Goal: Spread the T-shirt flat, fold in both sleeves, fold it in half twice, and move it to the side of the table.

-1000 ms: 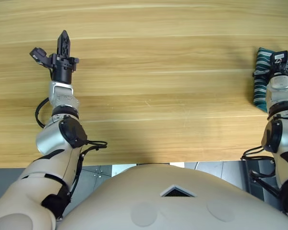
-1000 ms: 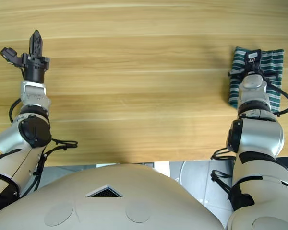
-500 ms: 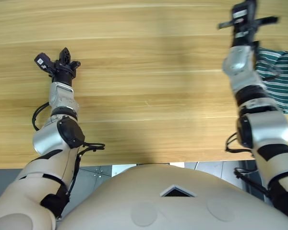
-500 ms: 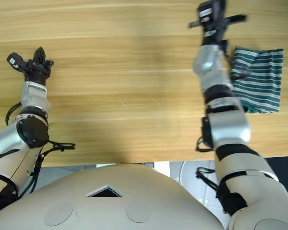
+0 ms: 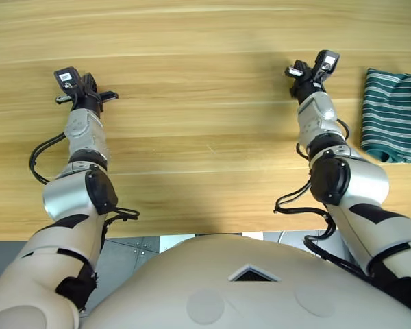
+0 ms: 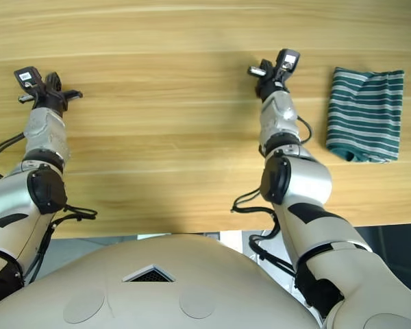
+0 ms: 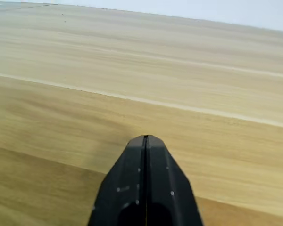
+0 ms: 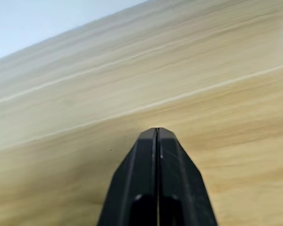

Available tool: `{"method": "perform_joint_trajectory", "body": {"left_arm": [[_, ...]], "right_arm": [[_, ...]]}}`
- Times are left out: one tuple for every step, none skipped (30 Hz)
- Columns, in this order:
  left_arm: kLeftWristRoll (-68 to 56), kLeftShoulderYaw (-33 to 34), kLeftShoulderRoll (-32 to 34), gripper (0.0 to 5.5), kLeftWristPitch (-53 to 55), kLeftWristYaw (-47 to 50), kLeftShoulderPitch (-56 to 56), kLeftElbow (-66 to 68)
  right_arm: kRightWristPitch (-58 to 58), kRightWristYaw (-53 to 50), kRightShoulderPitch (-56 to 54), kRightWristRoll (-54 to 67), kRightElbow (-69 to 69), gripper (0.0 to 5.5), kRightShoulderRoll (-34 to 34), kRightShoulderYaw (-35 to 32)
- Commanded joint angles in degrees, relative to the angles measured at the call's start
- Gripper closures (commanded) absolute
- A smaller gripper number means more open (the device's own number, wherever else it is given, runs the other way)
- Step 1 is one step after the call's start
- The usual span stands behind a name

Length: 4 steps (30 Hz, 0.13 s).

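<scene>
Right eye view: folded T-shirt (image 6: 365, 114) rests near closed right gripper (image 8: 156, 131)

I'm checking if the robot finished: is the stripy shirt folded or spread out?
Folded. The shirt is a small neat rectangle near the right side of the table, with no sleeves sticking out.

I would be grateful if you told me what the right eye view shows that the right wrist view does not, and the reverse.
The right eye view adds the folded T-shirt, lying flat on the right part of the table, apart from the right gripper, and the left gripper over the table's left part. The right wrist view adds a close look at the right gripper's jaws: shut, with nothing between them. Both share the wooden table and the right gripper over bare wood.
</scene>
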Motion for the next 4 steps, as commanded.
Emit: {"method": "perform_joint_trajectory", "body": {"left_arm": [[2.6,-1.5,-0.1,5.5,0.9,3.4,0.9,1.4],[2.9,-1.7,0.0,5.5,0.9,3.8,0.9,1.4],[3.0,-1.6,0.0,5.5,1.0,4.0,0.9,1.5],[2.8,-1.2,0.0,5.5,1.3,3.9,0.9,1.5]], "right_arm": [[0.5,-6.4,1.0,-5.7,1.0,5.47,-0.7,3.8],[0.3,-6.9,1.0,-6.4,1.0,5.47,-0.6,4.2],[0.1,-7.6,1.0,-7.1,1.0,5.47,-0.5,4.6],[0.0,-8.5,1.1,-8.3,1.0,5.47,-0.5,5.4]]}}
